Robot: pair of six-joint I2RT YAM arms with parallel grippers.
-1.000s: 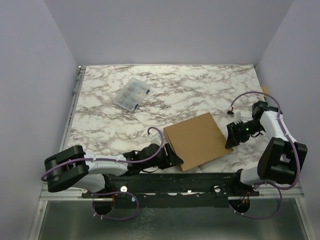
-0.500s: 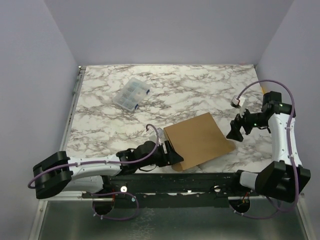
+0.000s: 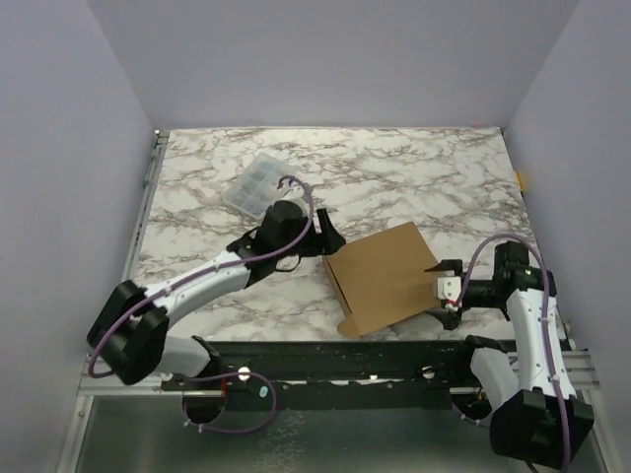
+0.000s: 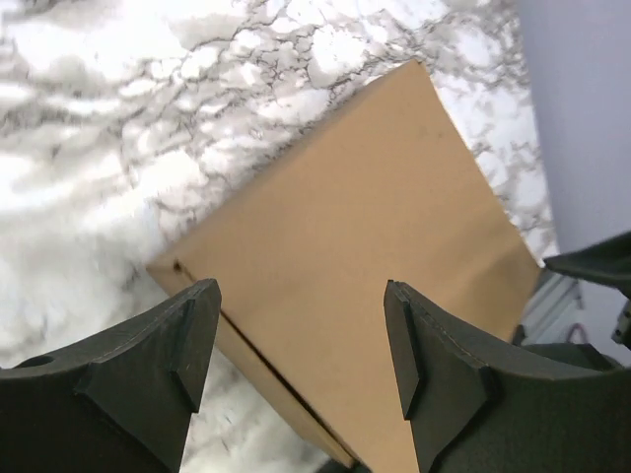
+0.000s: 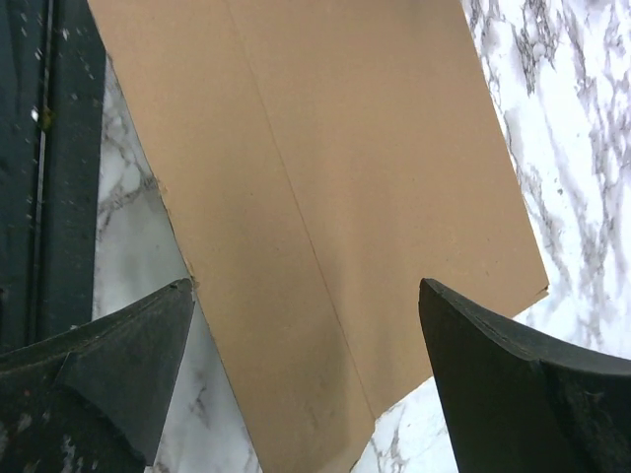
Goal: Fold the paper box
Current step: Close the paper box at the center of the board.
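The paper box (image 3: 389,276) lies flat near the near edge of the table (image 3: 414,177), right of middle. The left gripper (image 3: 323,236) stands wide just beside its left corner. The right gripper (image 3: 442,289) stands wide at its right edge. Neither holds anything. Marble lies open beyond its far edge.

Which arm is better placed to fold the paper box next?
Probably right: the open right claw sits close at the paper box's edge; the left claw hovers farther away.

One paper box (image 3: 386,276), one clear compartment case (image 3: 254,183), one marble table (image 3: 414,168), one left gripper (image 4: 301,330), one right gripper (image 5: 308,330)
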